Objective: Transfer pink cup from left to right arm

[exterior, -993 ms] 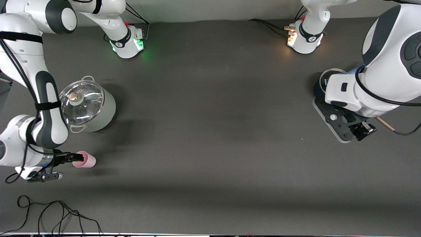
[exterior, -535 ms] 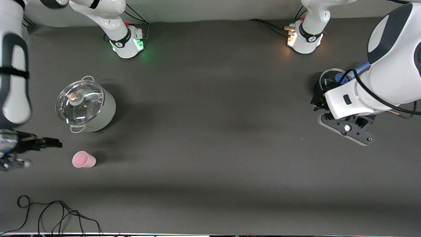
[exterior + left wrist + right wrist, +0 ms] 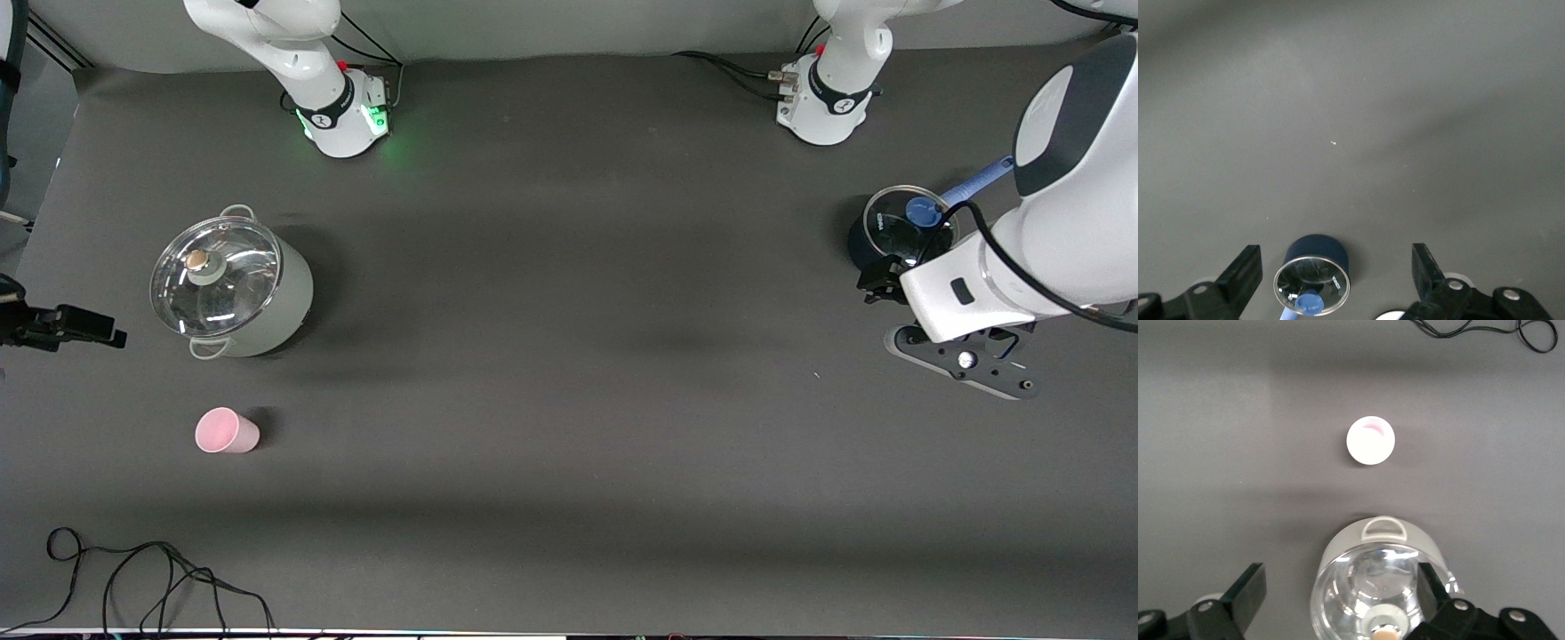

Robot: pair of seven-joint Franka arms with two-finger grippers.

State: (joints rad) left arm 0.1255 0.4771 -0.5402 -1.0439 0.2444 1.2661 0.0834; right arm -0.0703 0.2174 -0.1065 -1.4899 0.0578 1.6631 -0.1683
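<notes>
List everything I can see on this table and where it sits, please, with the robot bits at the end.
pink cup: one, pale pink, upright on the table toward the right arm's end, nearer the front camera than the grey pot, held by nothing.
grey pot: one, pale grey with a glass lid and a small knob, toward the right arm's end.
blue pot: one, dark blue with a glass lid and a blue handle, toward the left arm's end.
black cable: one loose tangle, on the table's edge nearest the front camera.
right gripper: one, black, at the table's edge beside the grey pot, fingers open, empty.
left gripper: one, black, beside the blue pot, fingers open, empty.
</notes>
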